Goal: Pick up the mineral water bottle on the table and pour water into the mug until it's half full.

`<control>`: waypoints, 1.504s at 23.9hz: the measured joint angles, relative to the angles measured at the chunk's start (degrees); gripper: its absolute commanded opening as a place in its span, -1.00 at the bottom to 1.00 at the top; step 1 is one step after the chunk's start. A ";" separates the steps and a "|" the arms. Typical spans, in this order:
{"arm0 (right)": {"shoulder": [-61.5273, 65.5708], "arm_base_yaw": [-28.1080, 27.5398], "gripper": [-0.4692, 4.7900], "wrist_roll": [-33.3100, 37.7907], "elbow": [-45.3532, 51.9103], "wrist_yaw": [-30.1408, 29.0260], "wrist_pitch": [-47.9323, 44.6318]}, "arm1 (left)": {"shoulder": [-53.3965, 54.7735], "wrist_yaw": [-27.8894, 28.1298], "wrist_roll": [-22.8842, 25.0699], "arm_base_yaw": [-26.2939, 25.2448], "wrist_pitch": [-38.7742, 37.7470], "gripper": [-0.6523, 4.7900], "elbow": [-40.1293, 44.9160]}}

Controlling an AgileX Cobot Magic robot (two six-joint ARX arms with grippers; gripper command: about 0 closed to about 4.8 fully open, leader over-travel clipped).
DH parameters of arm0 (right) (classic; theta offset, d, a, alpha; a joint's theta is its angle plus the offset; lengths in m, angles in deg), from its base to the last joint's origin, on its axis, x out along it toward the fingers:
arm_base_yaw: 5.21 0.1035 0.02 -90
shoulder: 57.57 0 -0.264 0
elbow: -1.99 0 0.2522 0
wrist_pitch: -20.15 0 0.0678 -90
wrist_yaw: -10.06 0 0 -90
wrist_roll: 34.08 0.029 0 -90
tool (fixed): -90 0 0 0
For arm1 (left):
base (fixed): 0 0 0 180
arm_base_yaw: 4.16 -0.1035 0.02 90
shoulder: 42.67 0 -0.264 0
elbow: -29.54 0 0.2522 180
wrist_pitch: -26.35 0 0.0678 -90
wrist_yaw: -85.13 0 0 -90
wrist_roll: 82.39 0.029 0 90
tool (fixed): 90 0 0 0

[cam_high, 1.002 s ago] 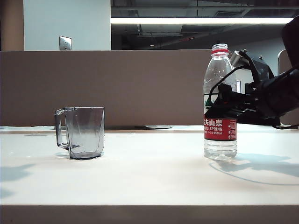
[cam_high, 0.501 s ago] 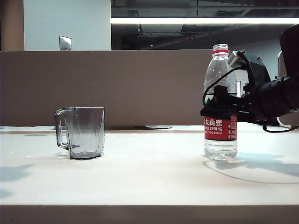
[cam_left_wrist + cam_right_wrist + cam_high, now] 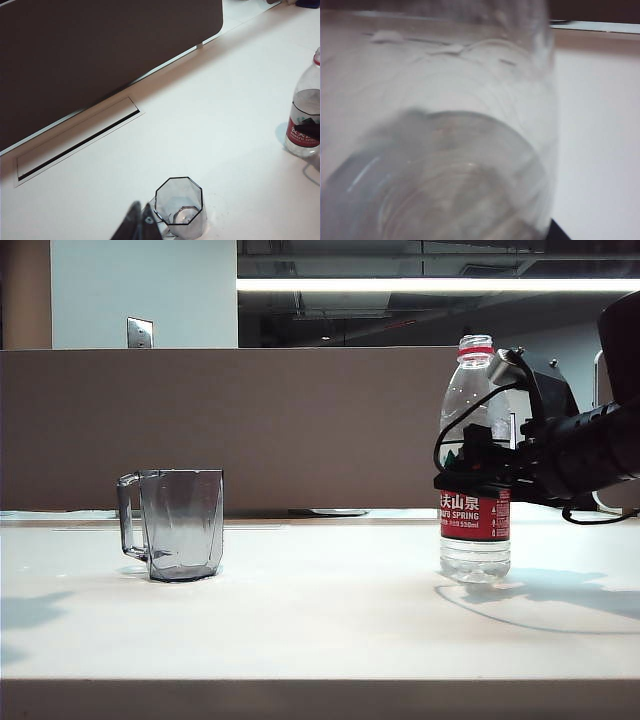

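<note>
Though both states unclear, right tool (image 3: 470,478) around mineral water bottle (image 3: 474,420); left tool (image 3: 136,226) beside mug (image 3: 179,207); off-white table (image 3: 300,620), partition (image 3: 250,420)

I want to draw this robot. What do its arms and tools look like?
The right arm is black and chunky, with thin black cables looping along it and a small silvery camera on top. Its right tool is black with flat, blocky fingers. Of the left tool, only a dark pointed fingertip shows beside the mug.

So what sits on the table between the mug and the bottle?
Nothing: bare table between mug and bottle in the exterior view; the left wrist view agrees.
</note>
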 measured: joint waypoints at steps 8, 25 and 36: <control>-0.35 0.00 0.23 -0.02 0.00 -0.04 0.83 | 0.00 0.00 0.00 0.00 0.00 -0.78 0.02; -12.41 -0.02 0.23 -0.83 -14.03 -1.16 38.71 | -0.22 6.62 -2.91 0.00 0.87 -0.78 0.00; -12.87 7.10 0.23 -14.29 -38.36 5.05 70.79 | -0.22 -0.70 -2.82 0.00 3.50 -0.78 0.00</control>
